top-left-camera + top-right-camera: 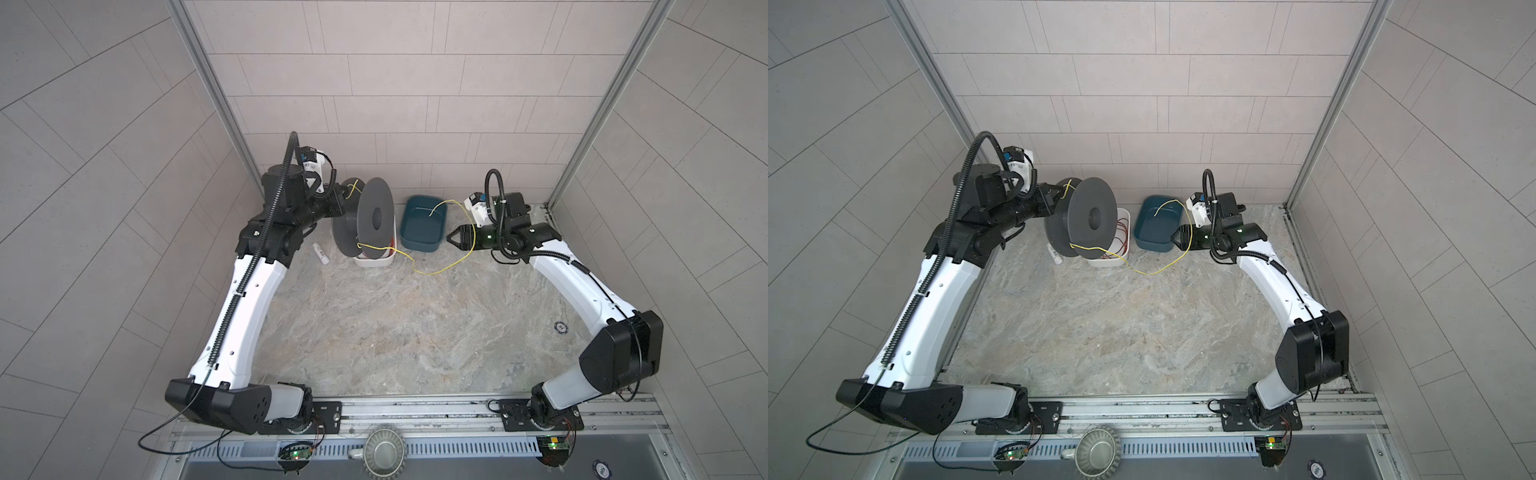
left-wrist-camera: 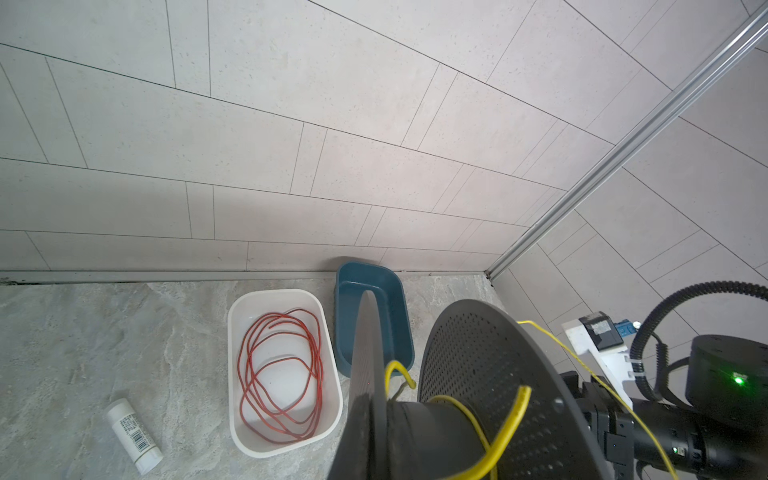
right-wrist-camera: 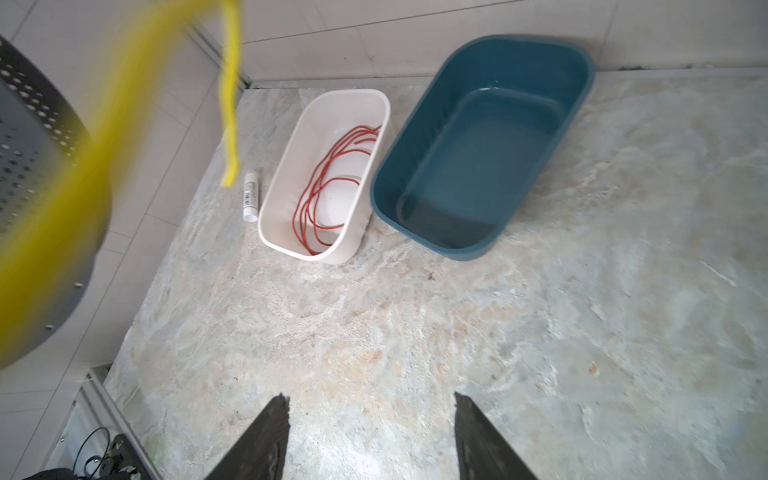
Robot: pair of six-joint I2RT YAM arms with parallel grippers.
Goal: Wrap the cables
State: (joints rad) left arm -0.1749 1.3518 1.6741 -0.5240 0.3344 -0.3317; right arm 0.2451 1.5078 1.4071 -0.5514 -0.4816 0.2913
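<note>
Clock bearings are read in the top views, with 12 o'clock at the back wall.

**Left gripper** (image 1: 1052, 200): at 11 o'clock on the marbled stone-look tabletop (image 1: 374, 332). It carries a dark grey perforated plastic spool (image 1: 376, 216) clear of the surface, axle roughly level. The jaws are hidden behind the far flange and pressed tight on the spool.

**Thin yellow wire** (image 2: 515, 419):
- It has a turn or so on the spool's hub, with a short stub poking up by the far flange.
- It leaves the hub at 6 o'clock and sags low toward 4 o'clock; whether it touches the table I cannot tell.
- It then climbs across the right gripper's body and arches back toward 10 o'clock.
- Its free end hangs over the blue tub.

**Right gripper** (image 3: 372, 399): at 3 o'clock of the tub, pointing to 9 o'clock. The jaws are spread wide, and the black fingers (image 3: 266, 436) have only tabletop between them. Whether the wire rests on the gripper I cannot tell.

**Containers**
- A white rounded-rectangular plastic bin (image 2: 243, 332) sits partly beneath the spool. A loose coil of thin red wire (image 2: 282, 374) lies on its floor.
- A dark teal-blue plastic tub (image 3: 415, 124) sits just beside the bin at its 3 o'clock. Its floor shows bare in the right wrist view.

**Loose item**: a small white tube with a barcode label (image 2: 133, 436) lies flat on the table, at 9 o'clock of the bin.
</note>
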